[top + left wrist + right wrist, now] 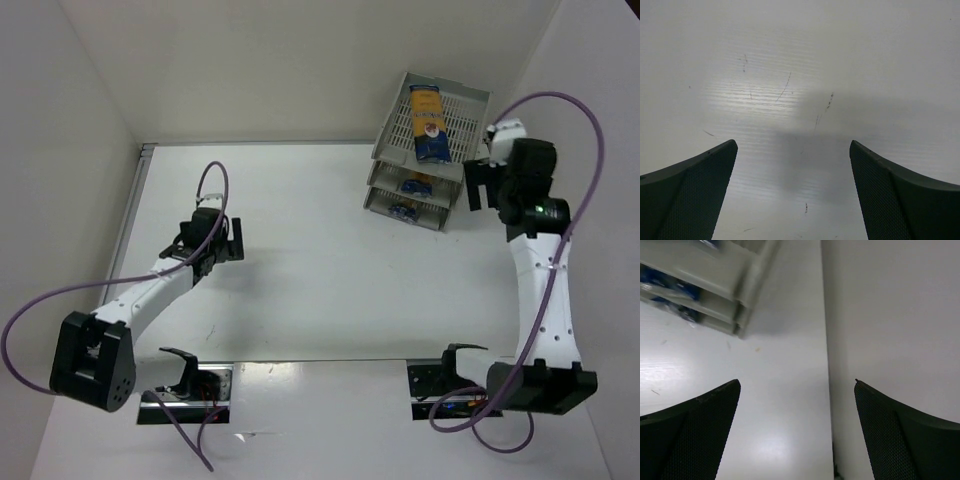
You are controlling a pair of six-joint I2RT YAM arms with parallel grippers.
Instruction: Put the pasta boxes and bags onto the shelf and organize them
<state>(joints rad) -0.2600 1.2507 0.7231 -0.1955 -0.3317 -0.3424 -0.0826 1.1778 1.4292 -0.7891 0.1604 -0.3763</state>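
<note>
The three-tier grey letter tray (462, 112) is seen at the far right of the white table (330, 260), set at a slant. One spaghetti packet (427, 123) is laid lengthwise on the top tier, a second packet (416, 186) shows its blue end in the middle tier, and a third packet (404, 211) lies in the bottom tier. The right gripper (796, 382) is held just beside the tray's right side, its jaws spread wide with nothing between them (the tray appears blurred in its wrist view). The left gripper (793, 142) is held over bare tabletop, well apart from the tray, its jaws likewise spread and empty.
</note>
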